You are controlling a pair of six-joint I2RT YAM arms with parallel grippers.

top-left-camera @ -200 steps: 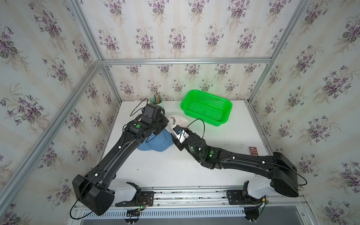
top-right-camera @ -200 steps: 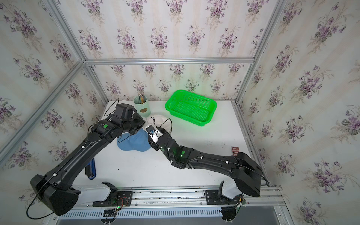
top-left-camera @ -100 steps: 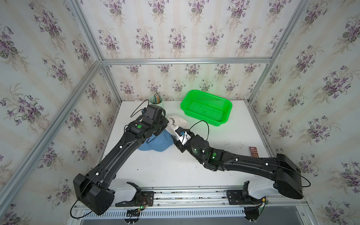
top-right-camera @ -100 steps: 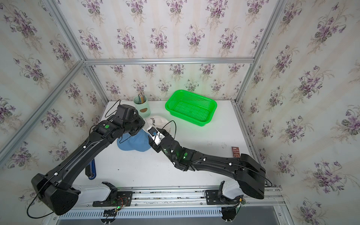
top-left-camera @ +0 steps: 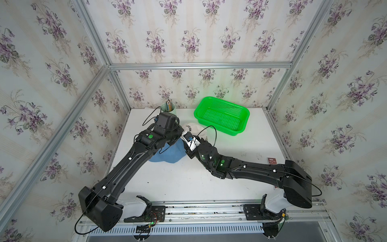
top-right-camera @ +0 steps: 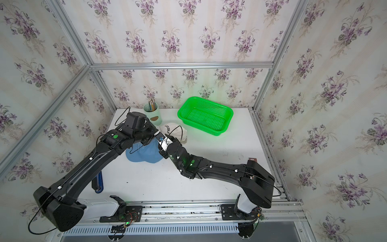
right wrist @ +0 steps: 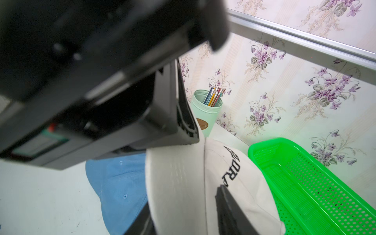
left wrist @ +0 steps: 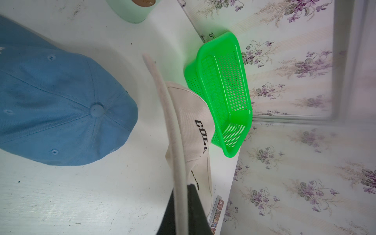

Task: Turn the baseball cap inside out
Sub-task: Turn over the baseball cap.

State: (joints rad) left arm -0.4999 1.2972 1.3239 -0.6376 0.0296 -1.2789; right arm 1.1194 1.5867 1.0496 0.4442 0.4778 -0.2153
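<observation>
Left wrist, cream cap (left wrist: 189,114) brim, pinched betw jaws

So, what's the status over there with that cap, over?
Left gripper shut on brim of white cap. Right gripper astride the brim, grip unclear. Cap not yet inside out. Blue cap close beside.

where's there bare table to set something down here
Bare table in front of the blue cap, out to the near edge. Also bare between the green basket and the small card. Crowded at back left: pencil cup, white cap, left gripper and right gripper bunch together.
</observation>
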